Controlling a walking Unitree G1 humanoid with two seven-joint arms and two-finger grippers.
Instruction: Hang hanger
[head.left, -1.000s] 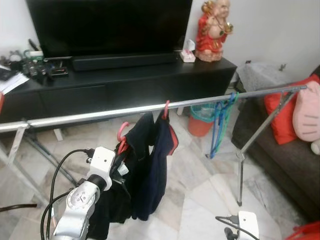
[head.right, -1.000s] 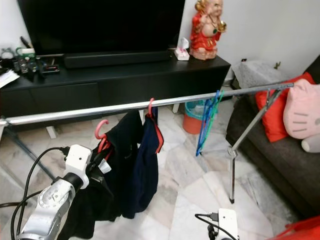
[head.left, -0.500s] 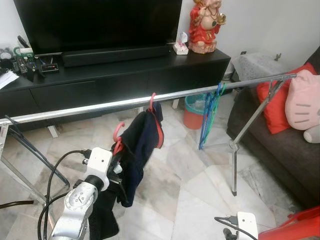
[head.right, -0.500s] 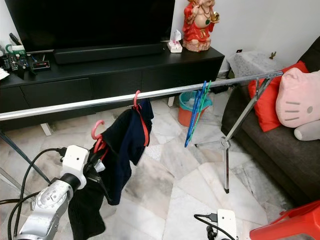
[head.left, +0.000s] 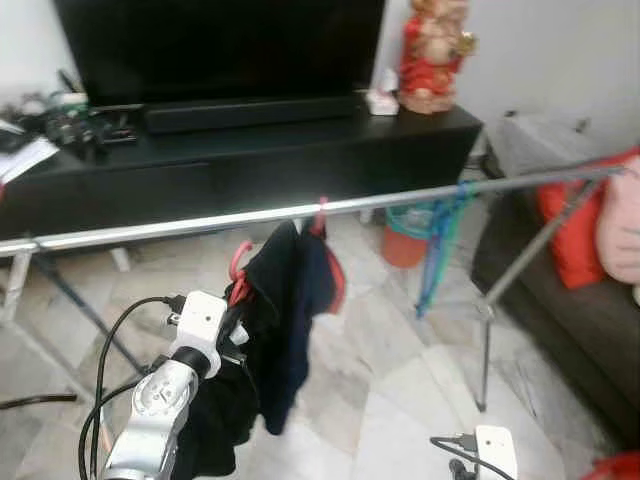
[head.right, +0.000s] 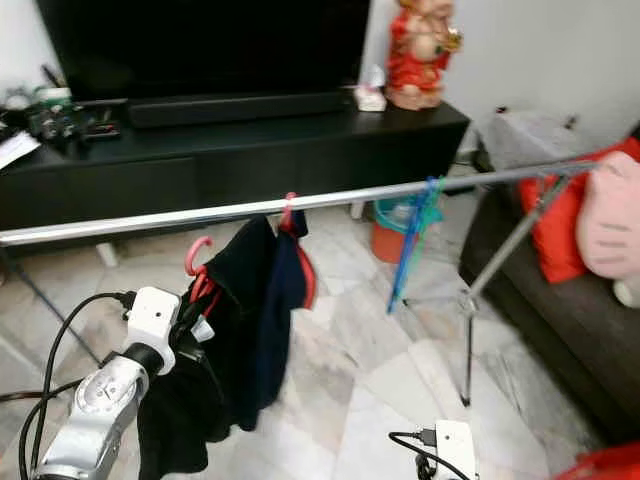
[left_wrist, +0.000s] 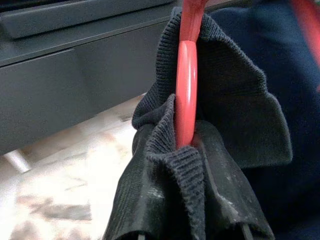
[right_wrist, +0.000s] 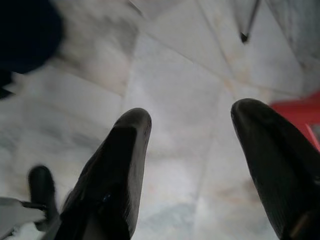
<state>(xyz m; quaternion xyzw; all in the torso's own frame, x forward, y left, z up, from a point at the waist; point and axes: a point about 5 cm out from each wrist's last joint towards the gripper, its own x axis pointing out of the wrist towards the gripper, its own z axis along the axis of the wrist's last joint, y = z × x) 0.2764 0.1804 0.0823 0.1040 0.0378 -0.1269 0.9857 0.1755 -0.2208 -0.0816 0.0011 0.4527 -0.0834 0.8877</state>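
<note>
Below the rail (head.left: 200, 221), left end effector (left_wrist: 187, 150) clamps the red hanger (left_wrist: 187, 90); right end effector (right_wrist: 192, 165) hangs spread wide.

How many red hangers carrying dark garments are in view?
2: one red hanger hooked on the rail; the other below the rail, held by the left gripper. The garments may hide more.

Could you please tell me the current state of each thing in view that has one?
Left gripper: shut on the red hanger, below the rail.
Dark garment: on a hanger already hooked on the rail.
Blue hangers: hooked on the rail.
Right gripper: open, idle over the floor.
TV: off.
</note>
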